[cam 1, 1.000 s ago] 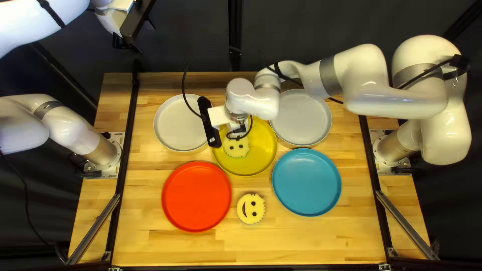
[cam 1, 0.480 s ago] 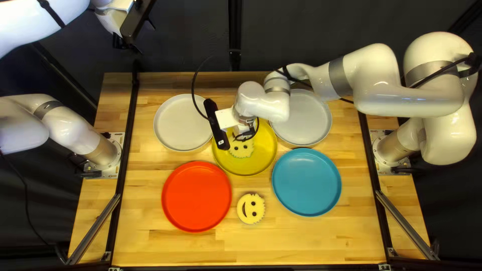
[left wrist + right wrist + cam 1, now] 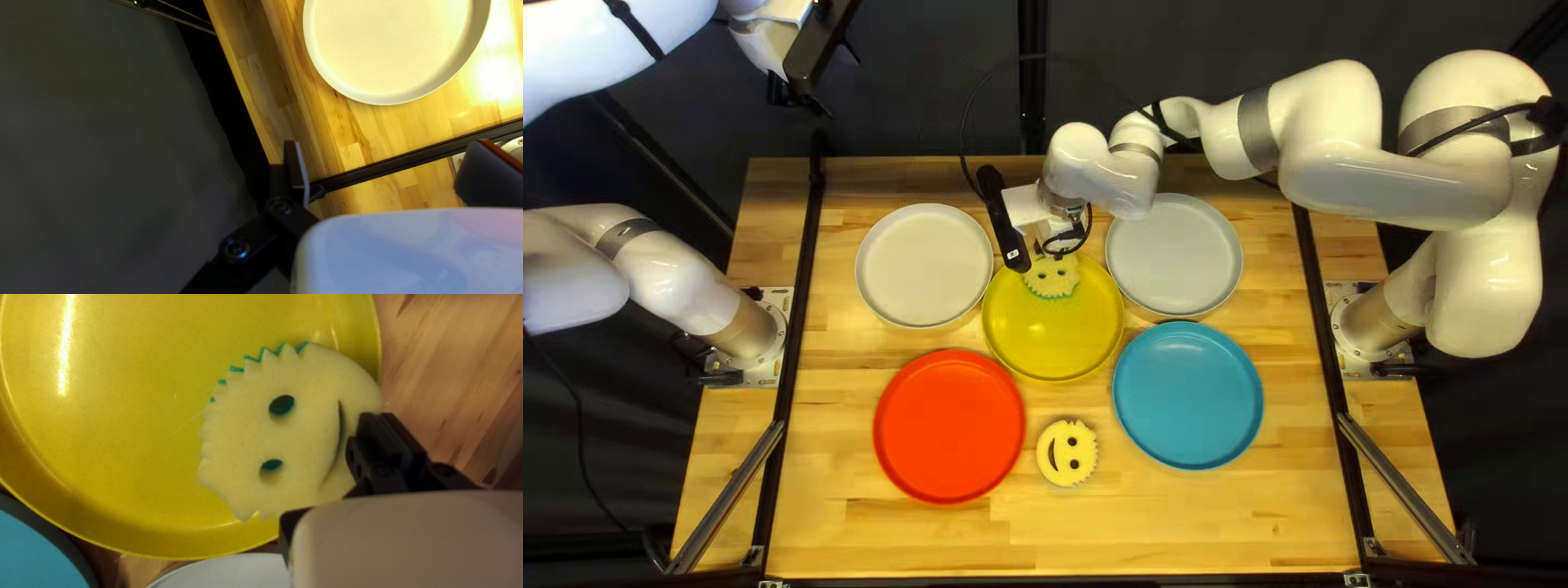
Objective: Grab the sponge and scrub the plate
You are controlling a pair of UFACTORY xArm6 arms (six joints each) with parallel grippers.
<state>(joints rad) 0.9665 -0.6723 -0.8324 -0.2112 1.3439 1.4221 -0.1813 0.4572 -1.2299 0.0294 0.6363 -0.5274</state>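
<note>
Yellow round plate [image 3: 1053, 338], cream smiley-faced sponge [image 3: 1053, 280] over it, right gripper [image 3: 1055, 246], jaws nearly together on the sponge's edge, left gripper [image 3: 802, 105], jaws wide apart, empty.

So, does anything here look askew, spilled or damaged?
Nothing looks spilled or damaged. One slight oddity: the sponge in the right pincer is off-centre over the yellow plate, overlapping its rim, an awkward spot for scrubbing the middle.

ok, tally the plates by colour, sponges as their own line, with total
Light grey plates: 2
Yellow plate: 1
Red plate: 1
Blue plate: 1
Sponges: 2
Total: 7
</note>
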